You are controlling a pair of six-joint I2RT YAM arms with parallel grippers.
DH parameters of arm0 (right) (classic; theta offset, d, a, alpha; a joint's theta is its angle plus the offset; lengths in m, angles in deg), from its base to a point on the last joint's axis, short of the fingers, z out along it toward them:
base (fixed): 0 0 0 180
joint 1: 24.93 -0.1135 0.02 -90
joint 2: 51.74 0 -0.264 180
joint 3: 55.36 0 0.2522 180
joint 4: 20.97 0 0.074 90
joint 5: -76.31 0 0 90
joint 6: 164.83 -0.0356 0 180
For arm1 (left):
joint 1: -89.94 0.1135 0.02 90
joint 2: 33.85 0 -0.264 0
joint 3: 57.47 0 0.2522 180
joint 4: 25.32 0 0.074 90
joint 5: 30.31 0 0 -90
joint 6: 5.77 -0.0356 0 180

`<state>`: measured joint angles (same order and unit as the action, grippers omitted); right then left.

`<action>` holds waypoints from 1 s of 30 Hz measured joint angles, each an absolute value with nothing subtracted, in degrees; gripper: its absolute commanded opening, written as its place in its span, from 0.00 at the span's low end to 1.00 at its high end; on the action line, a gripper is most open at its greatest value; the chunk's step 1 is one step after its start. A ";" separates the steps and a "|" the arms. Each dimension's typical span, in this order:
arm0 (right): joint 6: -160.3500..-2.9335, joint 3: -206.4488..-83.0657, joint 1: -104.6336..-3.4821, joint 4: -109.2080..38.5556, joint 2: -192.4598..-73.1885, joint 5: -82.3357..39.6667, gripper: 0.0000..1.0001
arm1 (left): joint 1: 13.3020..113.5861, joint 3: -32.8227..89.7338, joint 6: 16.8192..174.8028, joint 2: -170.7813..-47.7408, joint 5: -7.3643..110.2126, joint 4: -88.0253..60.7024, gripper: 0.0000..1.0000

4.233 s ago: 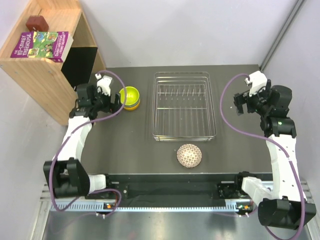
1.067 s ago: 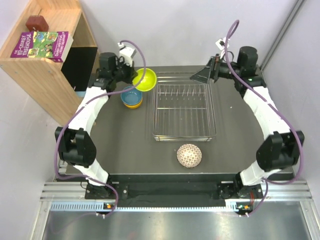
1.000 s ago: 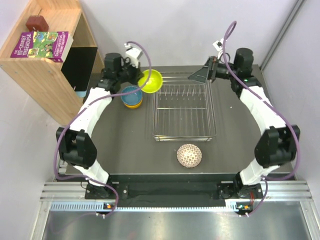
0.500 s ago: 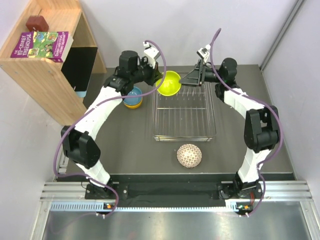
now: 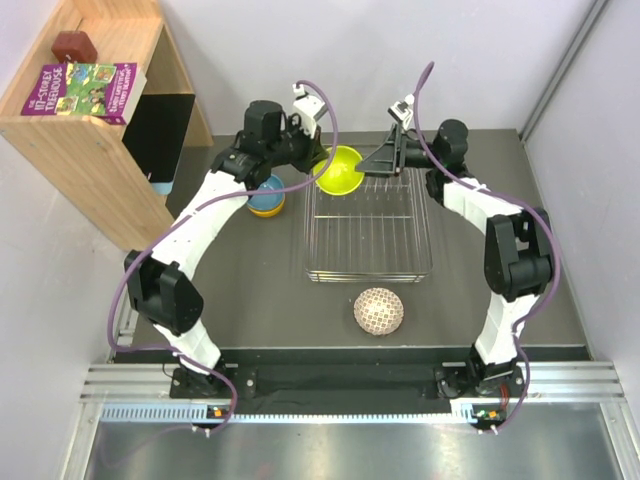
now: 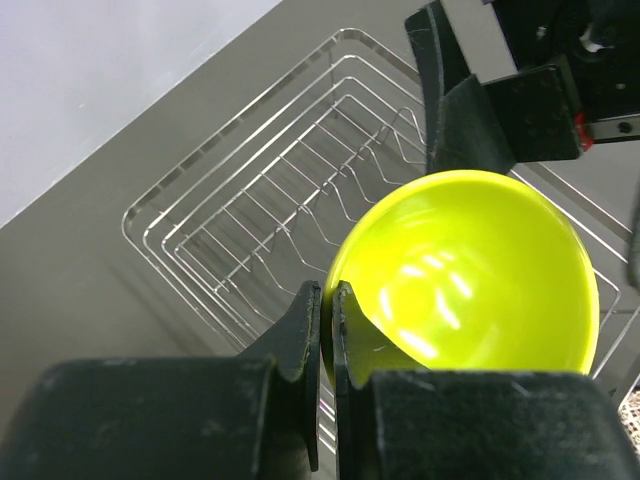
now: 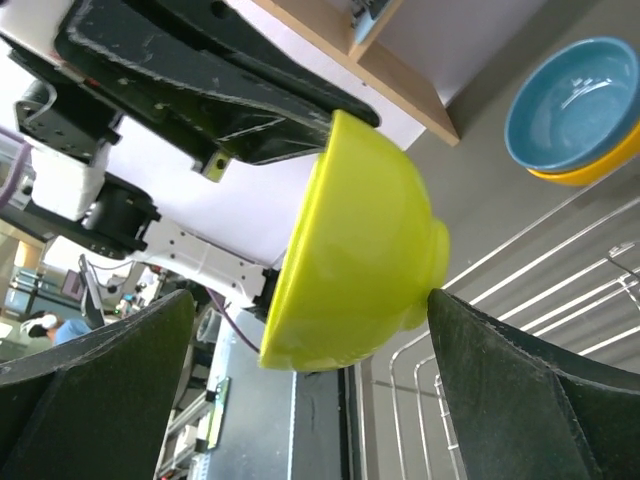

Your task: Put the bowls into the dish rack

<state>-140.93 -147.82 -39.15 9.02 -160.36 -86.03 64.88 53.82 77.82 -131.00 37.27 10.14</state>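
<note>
Left hand (image 6: 322, 300) on yellow-green bowl (image 6: 470, 270), apparently over rack (image 6: 262, 190)

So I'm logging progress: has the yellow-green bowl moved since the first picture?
Yes. The yellow-green bowl went right, from left of the dish rack to over its far-left corner, in the left gripper.
</note>
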 measured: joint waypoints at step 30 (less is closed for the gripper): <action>-146.66 -146.35 -39.87 8.08 -163.92 -88.80 0.92 | 57.65 53.34 71.24 -130.98 51.17 10.75 0.00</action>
